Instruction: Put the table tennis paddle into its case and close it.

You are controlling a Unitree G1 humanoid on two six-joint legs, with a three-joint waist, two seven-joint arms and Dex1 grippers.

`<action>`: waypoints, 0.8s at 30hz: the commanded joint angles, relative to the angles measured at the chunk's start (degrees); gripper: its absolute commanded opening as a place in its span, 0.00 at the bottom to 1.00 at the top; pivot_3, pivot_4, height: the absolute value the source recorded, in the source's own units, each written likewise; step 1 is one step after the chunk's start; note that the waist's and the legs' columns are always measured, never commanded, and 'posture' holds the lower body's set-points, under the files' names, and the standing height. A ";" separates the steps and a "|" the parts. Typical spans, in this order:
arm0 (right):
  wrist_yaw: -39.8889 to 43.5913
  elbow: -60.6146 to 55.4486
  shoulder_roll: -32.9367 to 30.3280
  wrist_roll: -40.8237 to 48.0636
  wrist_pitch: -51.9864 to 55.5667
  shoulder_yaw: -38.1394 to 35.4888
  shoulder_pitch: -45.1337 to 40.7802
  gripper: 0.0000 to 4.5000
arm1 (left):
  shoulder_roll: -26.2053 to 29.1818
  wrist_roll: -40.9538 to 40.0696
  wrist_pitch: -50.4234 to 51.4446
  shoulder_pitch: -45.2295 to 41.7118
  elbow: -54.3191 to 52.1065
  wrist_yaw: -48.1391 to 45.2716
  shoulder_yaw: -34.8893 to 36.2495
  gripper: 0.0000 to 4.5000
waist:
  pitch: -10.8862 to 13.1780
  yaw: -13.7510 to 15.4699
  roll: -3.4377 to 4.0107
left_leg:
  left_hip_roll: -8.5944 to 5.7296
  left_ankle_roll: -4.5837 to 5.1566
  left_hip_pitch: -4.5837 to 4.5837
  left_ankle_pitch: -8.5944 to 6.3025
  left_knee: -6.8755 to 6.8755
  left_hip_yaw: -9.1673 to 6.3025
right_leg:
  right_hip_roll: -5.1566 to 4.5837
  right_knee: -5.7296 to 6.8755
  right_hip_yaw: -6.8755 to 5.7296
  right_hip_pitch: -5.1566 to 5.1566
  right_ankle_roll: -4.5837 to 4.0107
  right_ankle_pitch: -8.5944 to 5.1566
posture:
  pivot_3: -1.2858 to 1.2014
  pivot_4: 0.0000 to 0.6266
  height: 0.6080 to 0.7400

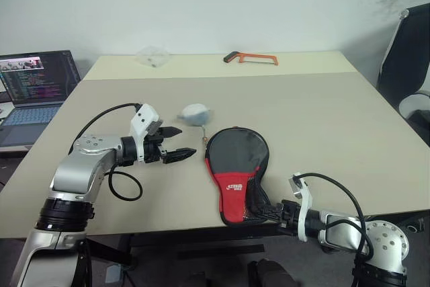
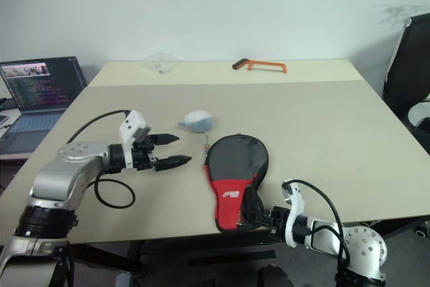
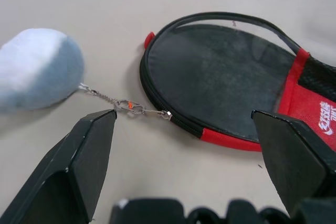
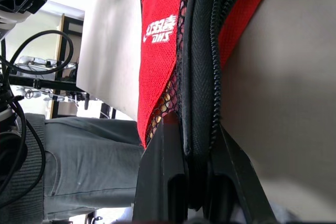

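Your right gripper (image 1: 269, 210), at the lower right of the frame, is pinched onto the narrow handle end of the case (image 1: 236, 171), which lies flat at lower centre of the table (image 1: 322, 119). Your left gripper (image 1: 176, 144) hovers at centre left, fingers spread wide and holding nothing, just beside the one pale blue plush charm (image 1: 195, 114) chained to the case's zip. One orange hacksaw (image 1: 250, 58) and one clear plastic bag (image 1: 152, 55) lie at the top; one open laptop (image 1: 37, 89) sits upper left.

I see even, bright room light; soft shadows under arms on beige matte tabletop (image 1: 322, 119). Head views sharp. Wrist views blur near black fingers (image 3: 79, 166).
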 commanded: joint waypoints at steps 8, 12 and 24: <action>-4.84 -0.21 -2.82 6.62 -0.64 2.95 0.45 0.01 | 0.05 0.37 -1.47 -2.03 0.16 -0.96 -0.09 1.00 | 0.00 -0.03 -0.01 | 0.00 0.00 0.00 0.00 0.00 0.01 | 0.00 0.00 0.01 0.00 0.01 -0.01 | 0.52 0.24 1.00; -4.05 -0.41 -5.50 4.60 -2.94 4.52 -1.99 0.07 | -0.10 0.57 -1.80 -2.47 0.60 -0.99 -0.39 1.00 | -0.01 -0.03 -0.01 | 0.00 0.00 0.00 0.00 0.02 0.05 | 0.01 0.00 0.04 0.00 0.02 0.00 | 0.52 0.24 1.00; 9.33 -1.88 -23.41 1.02 -7.90 6.60 -8.15 0.96 | -1.95 1.85 -4.03 -4.58 3.57 -0.25 -0.06 1.00 | -0.01 0.37 -0.05 | -0.08 0.01 -0.02 0.00 0.09 0.07 | 0.03 -0.03 0.03 0.03 0.10 -0.01 | 0.52 0.24 1.00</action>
